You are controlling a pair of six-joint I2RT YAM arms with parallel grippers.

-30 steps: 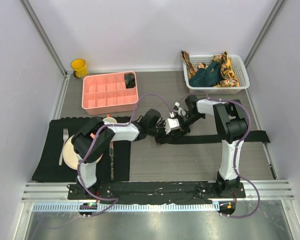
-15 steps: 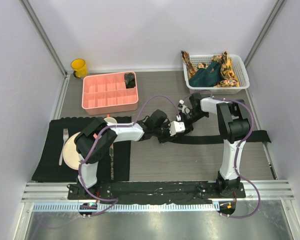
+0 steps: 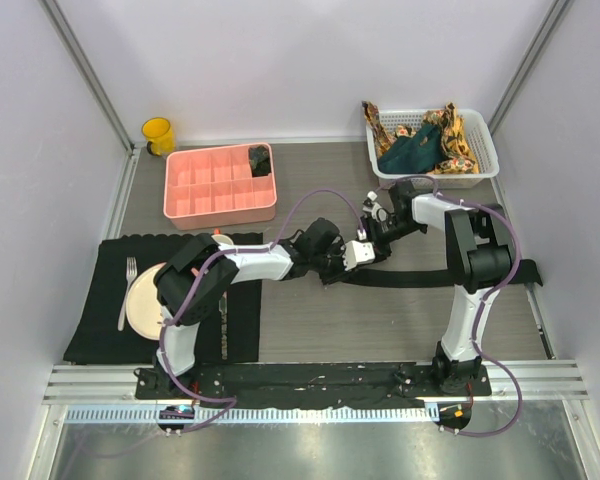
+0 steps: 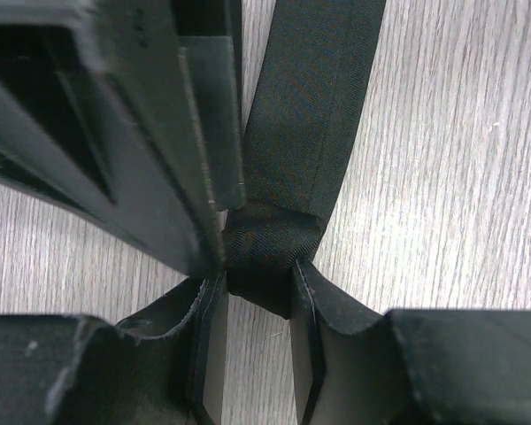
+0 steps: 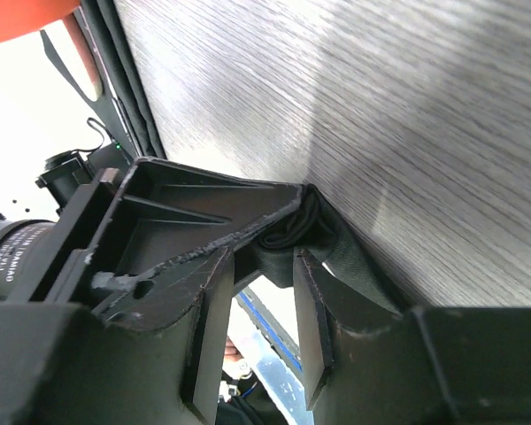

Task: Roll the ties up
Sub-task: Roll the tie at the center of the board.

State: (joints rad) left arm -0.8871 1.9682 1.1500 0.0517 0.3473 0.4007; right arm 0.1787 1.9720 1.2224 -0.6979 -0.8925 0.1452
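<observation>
A plain black tie (image 3: 450, 277) lies stretched across the wooden table, its left end rolled up between my two grippers. My left gripper (image 3: 342, 265) (image 4: 258, 283) is shut on that small rolled end (image 4: 265, 257), and the flat tie (image 4: 310, 106) runs away from it. My right gripper (image 3: 366, 243) (image 5: 261, 261) meets it from the far side and stands open, with the roll (image 5: 292, 232) at its fingertips. A dark teal tie (image 3: 412, 150) and orange patterned ties (image 3: 462, 140) lie heaped in the white basket (image 3: 430, 178).
A pink divided tray (image 3: 195, 195) holding one dark roll (image 3: 260, 160) stands at the back left, beside a yellow cup (image 3: 158, 135). A black mat (image 3: 95, 320) with a plate (image 3: 140, 305) and fork (image 3: 128, 290) lies at the near left.
My right gripper has opened from shut. Both grippers and the tie's rolled end have shifted a little to the right.
</observation>
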